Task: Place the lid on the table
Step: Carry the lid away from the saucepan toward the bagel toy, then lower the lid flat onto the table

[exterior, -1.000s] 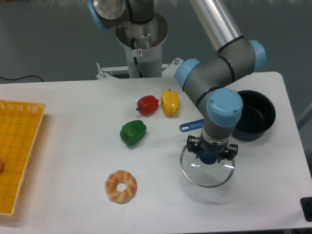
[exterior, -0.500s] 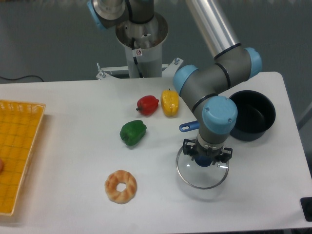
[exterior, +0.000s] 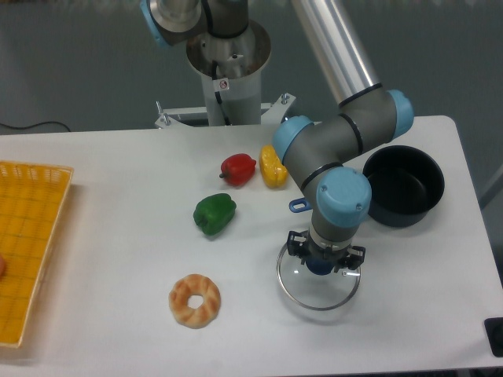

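The round glass lid (exterior: 317, 289) with a thin silver rim hangs or rests low over the white table (exterior: 118, 228), front centre-right. My gripper (exterior: 323, 262) points straight down and is shut on the lid's dark blue centre knob. Whether the lid's rim touches the table I cannot tell. The dark blue saucepan (exterior: 403, 186) stands open to the right, its blue handle (exterior: 299, 205) poking out left behind my wrist.
A green pepper (exterior: 214, 214), a red pepper (exterior: 237, 168) and a yellow pepper (exterior: 272, 166) lie mid-table. A bagel (exterior: 194, 299) lies front left of the lid. A yellow mesh tray (exterior: 27, 247) sits at the left edge. The robot base (exterior: 227, 71) stands at the back.
My gripper has moved left and toward the front of the table with the lid still held, away from the saucepan and closer to the bagel.
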